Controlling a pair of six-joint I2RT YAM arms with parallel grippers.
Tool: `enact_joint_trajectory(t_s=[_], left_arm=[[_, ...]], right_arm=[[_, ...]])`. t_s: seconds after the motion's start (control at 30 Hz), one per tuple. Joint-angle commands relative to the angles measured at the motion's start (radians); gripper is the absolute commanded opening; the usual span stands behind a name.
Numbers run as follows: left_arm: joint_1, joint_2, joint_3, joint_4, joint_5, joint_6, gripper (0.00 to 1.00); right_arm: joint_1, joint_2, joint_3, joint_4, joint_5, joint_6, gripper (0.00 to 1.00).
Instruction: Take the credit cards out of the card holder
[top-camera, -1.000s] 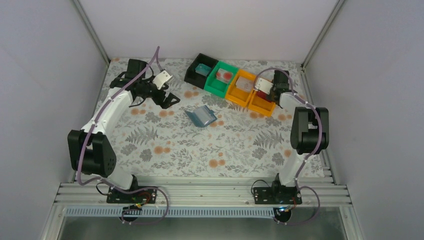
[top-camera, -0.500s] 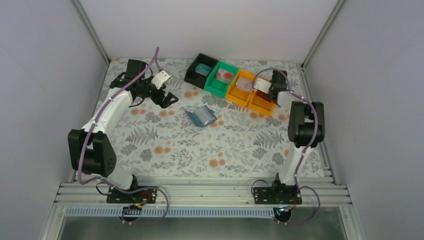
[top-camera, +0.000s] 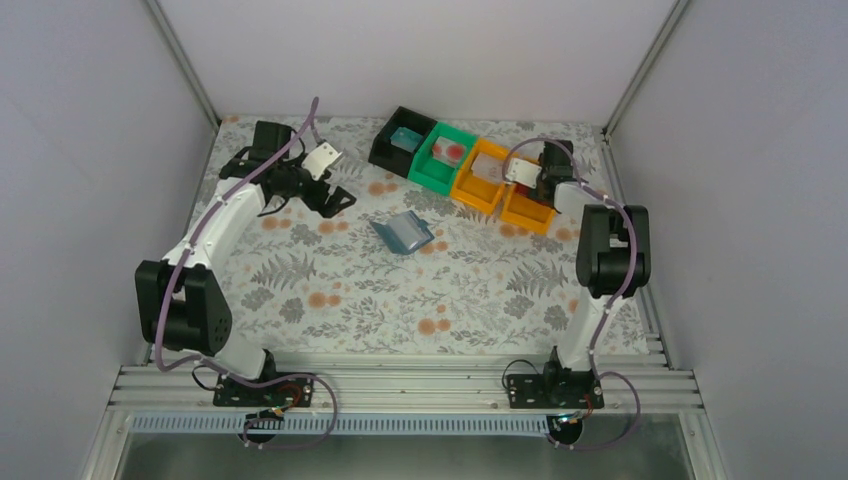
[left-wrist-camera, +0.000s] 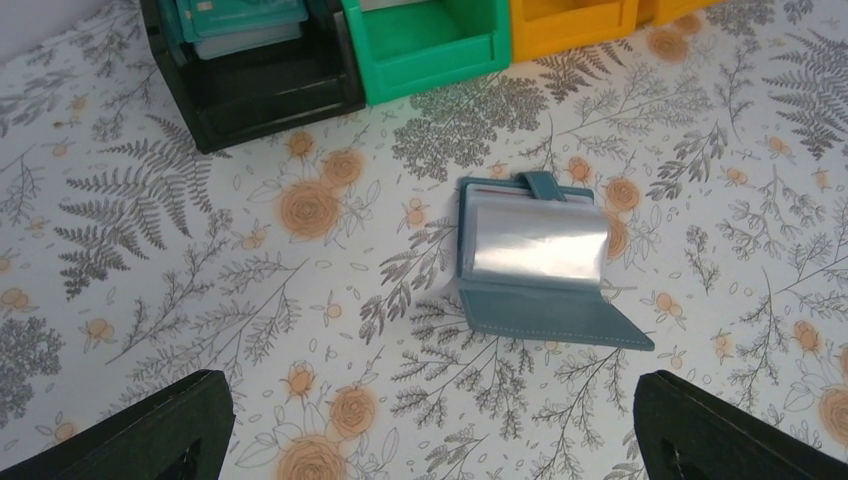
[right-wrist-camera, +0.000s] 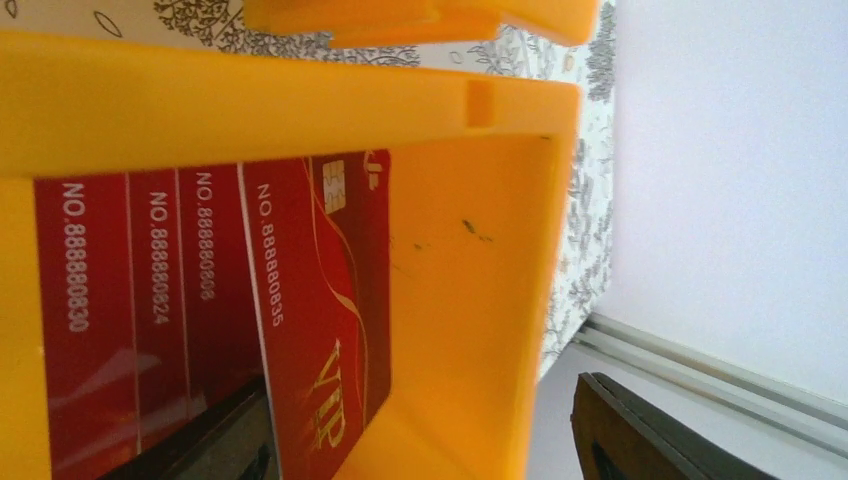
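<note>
Flowery table (left-wrist-camera: 200, 280) with the blue card holder (left-wrist-camera: 550, 318) lying open in the middle, left gripper (left-wrist-camera: 425, 435) spread wide near it with nothing inside, right gripper (right-wrist-camera: 435, 435) wide too, low over the orange bin (right-wrist-camera: 470, 300) with red credit cards (right-wrist-camera: 320, 300) lying in it.

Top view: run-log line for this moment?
left claw open, clear of wallet | right claw open at orange bin | red cards inside bin | wallet open on table
</note>
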Motion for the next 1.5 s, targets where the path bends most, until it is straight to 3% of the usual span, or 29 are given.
enact_joint_trajectory(t_s=[0.0,0.13,0.37,0.53,0.67,0.9,1.03,1.27,1.4,1.47], left_arm=[[0.007,-0.034,-0.041,0.031,-0.033,-0.01,1.0],[0.007,-0.033,-0.103,0.093,0.005,-0.073,1.0],[0.007,0.04,-0.207,0.263,0.104,-0.355,1.0],[0.004,0.118,-0.243,0.317,0.177,-0.482,1.0],[-0.013,0.122,-0.266,0.341,0.226,-0.506,1.0],[-0.044,0.177,-0.305,0.389,0.273,-0.558,1.0],[-0.084,0.229,-0.302,0.396,0.268,-0.56,1.0],[-0.098,0.281,-0.281,0.389,0.218,-0.548,0.98],[-0.098,0.307,-0.266,0.377,0.216,-0.526,0.9],[-0.096,0.321,-0.263,0.374,0.211,-0.521,0.82]], right_arm=[[0.009,-0.098,0.019,-0.043,-0.009,0.023,0.73],[0.014,-0.159,0.07,-0.056,-0.059,0.117,0.73],[0.074,-0.29,0.132,-0.02,-0.107,0.276,0.76],[0.281,-0.339,0.22,-0.079,-0.147,0.695,0.8],[0.439,-0.232,0.292,-0.209,-0.21,1.069,0.79],[0.515,-0.164,0.182,-0.287,-0.416,1.49,0.7],[0.551,-0.088,0.134,-0.329,-0.474,1.57,0.59],[0.589,0.022,0.066,-0.308,-0.533,1.614,0.55],[0.612,0.059,0.071,-0.328,-0.5,1.591,0.51],[0.617,0.078,0.075,-0.323,-0.557,1.589,0.5]])
